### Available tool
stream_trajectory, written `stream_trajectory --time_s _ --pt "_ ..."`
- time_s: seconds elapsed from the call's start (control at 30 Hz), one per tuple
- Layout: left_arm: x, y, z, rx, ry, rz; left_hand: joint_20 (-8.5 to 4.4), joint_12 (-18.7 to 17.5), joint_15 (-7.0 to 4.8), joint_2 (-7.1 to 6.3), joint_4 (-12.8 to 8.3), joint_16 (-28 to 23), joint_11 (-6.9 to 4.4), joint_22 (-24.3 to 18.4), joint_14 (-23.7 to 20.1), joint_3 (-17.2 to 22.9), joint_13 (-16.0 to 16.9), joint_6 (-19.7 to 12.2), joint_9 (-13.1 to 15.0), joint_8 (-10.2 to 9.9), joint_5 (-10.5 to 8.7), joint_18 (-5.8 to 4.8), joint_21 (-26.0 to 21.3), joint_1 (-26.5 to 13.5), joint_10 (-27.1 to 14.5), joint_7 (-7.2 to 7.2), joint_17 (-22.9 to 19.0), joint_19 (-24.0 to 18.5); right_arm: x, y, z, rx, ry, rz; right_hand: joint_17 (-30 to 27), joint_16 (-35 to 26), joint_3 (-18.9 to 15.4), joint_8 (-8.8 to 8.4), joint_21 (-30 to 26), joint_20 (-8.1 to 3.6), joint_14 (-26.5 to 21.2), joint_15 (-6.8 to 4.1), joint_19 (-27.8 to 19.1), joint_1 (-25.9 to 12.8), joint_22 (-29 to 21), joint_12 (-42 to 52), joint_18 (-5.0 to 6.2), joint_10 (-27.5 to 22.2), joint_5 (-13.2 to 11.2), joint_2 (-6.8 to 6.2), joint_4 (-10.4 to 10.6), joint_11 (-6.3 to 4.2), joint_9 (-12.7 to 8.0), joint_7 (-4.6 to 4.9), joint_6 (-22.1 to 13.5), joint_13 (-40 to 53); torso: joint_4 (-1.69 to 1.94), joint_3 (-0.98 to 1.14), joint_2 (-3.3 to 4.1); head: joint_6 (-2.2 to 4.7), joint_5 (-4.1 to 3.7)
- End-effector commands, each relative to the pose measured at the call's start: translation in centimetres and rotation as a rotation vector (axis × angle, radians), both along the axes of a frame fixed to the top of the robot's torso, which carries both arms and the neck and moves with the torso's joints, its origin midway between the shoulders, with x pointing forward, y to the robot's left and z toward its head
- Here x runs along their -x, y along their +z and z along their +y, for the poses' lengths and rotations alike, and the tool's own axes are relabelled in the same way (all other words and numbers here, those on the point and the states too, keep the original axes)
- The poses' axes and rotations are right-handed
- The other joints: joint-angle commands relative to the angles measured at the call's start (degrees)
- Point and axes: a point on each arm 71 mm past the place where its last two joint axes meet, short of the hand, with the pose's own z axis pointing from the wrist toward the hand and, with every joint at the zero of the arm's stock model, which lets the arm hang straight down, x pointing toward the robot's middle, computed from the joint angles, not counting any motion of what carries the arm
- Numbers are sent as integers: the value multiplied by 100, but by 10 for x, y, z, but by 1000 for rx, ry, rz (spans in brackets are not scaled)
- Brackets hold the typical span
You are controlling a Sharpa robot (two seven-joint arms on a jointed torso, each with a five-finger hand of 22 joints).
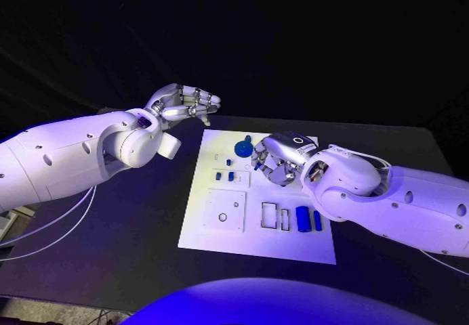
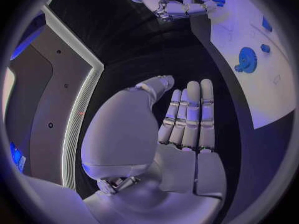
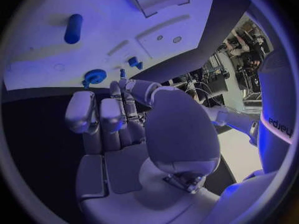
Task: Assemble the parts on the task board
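Observation:
The white task board lies in the middle of the table. My right hand hovers over its far part with the fingers curled down. A small blue part sits pinched between its thumb and a fingertip, and the left wrist view shows that small blue part at the same fingertips. A blue gear stands on the board just left of that hand. Two small blue pegs stand nearer the board's left side. My left hand hangs beyond the board's far left corner, its fingers straight and holding nothing.
Two long blue pieces lie at the board's right side beside two rectangular frames. A raised white square plate sits at the board's left. Black table surrounds the board, with its far edge behind my left hand.

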Motion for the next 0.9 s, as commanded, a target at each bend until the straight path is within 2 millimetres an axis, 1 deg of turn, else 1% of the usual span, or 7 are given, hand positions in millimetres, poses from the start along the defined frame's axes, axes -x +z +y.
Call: stream_trajectory --time_s 0.03,0.17,0.33,0.43,0.63,0.77,0.9 --pt "0 1 -4 5 -21 -2 8 36 16 -7 -19 -26 -15 9 -42 18 -6 -45 -10 4 -5 69 39 59 -35 9 -8 -51 6 -7 8 17 27 17 -3 -20 -8 21 -13 2 26 -7 7 -33 552 -5 -85 28 16 10 2 -44 9 17 6 4 -7 3 1 1 86" --pt "0 1 -5 6 -24 -1 8 36 16 -7 -19 -26 -15 9 -42 18 -6 -45 -10 4 -5 69 39 59 -35 9 -8 -51 12 -16 16 17 45 41 3 -18 -7 20 -15 2 28 -7 6 -33 552 -7 -85 28 16 12 2 -44 8 18 5 3 -12 11 6 1 152" --pt "-1 1 -7 7 -28 1 11 43 18 -7 -24 -26 -13 12 -44 17 -6 -48 -10 7 -6 69 42 58 -47 11 -11 -56 20 -27 23 15 64 69 -5 -23 -6 19 -23 2 26 -6 2 -33 549 -9 -83 28 16 15 2 -43 8 18 3 3 -9 16 8 1 194" --pt "-1 1 -8 6 -30 1 11 43 18 -7 -24 -26 -13 12 -44 17 -6 -48 -10 7 -6 69 42 58 -47 11 -11 -56 26 -33 27 14 76 85 -1 -21 -5 17 -26 2 27 -6 1 -33 549 -11 -82 27 17 18 1 -43 7 19 1 2 -17 20 6 1 223" --pt "-1 0 -10 6 -35 2 11 43 18 -7 -24 -26 -13 12 -44 17 -6 -48 -10 7 -6 69 42 58 -47 11 -11 -56 34 -41 34 11 93 109 0 -22 -4 15 -23 1 28 -6 2 -33 551 -14 -83 26 16 21 1 -42 7 20 -2 1 -19 22 10 1 258" --pt "-1 0 -10 6 -36 3 12 51 20 -6 -28 -27 -11 15 -47 18 -6 -50 -9 10 -6 69 45 59 -57 12 -15 -60 36 -43 35 11 97 116 0 -22 -4 15 -23 1 28 -6 2 -33 551 -14 -83 26 16 21 1 -42 7 20 -2 1 -15 22 9 1 262" --pt "-1 0 -11 5 -37 4 12 51 20 -6 -28 -27 -11 15 -47 18 -6 -50 -9 10 -6 69 45 59 -57 12 -15 -60 38 -46 37 10 102 123 0 -22 -4 15 -23 1 28 -6 2 -33 551 -14 -83 26 16 21 1 -42 7 20 -2 1 -20 21 12 1 277"
